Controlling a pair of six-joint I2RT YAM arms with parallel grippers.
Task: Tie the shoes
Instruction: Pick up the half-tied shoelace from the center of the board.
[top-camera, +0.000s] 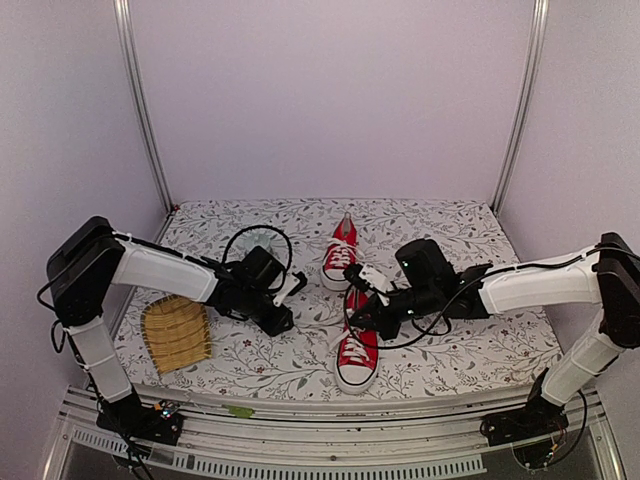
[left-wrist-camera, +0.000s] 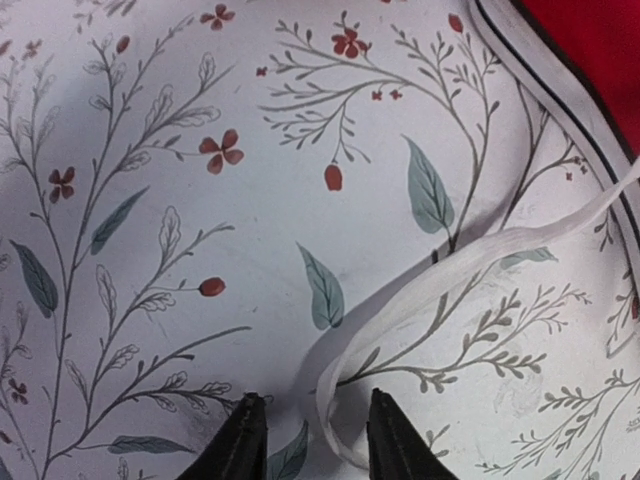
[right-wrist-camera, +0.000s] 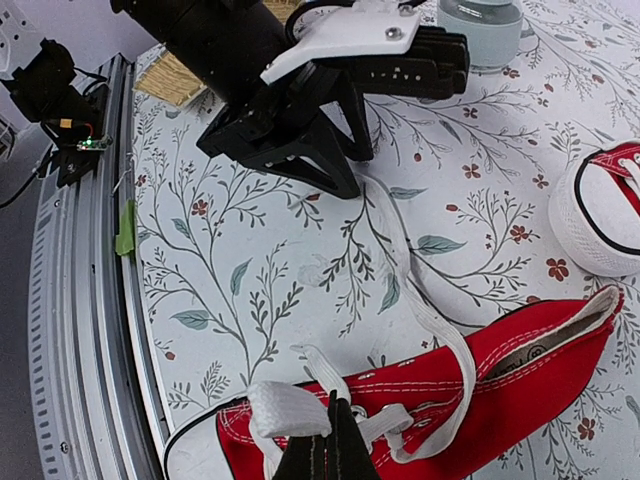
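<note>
Near the front of the flowered worktop (top-camera: 470, 350) lies the near red sneaker (top-camera: 358, 352), toe toward the arm bases. We judge the task to be partway: one of its white laces is held up in a loop, but we see no finished bow on it. The far red sneaker (top-camera: 340, 255) stands just behind it, with its white toe cap close to the near one's heel. Whether that one is tied we cannot tell at this size. One flat lace (left-wrist-camera: 450, 270) runs from the near red sneaker toward the left across the cloth, and its folded end lies between the fingers of the left claw (left-wrist-camera: 315, 445). This claw is down at the worktop, narrow but not closed, so the lace sits in the gap and is not pinched. The right claw (right-wrist-camera: 325, 455) is fully closed directly over the laced front of the near red sneaker, and it seems to pinch the lace loop (right-wrist-camera: 285, 408) that rises there. Only the left claw is well apart from the far red sneaker. What is left, we think, is to wrap the other lace round the held loop, to finish the bow, and then to do the second sneaker if it needs it.
</note>
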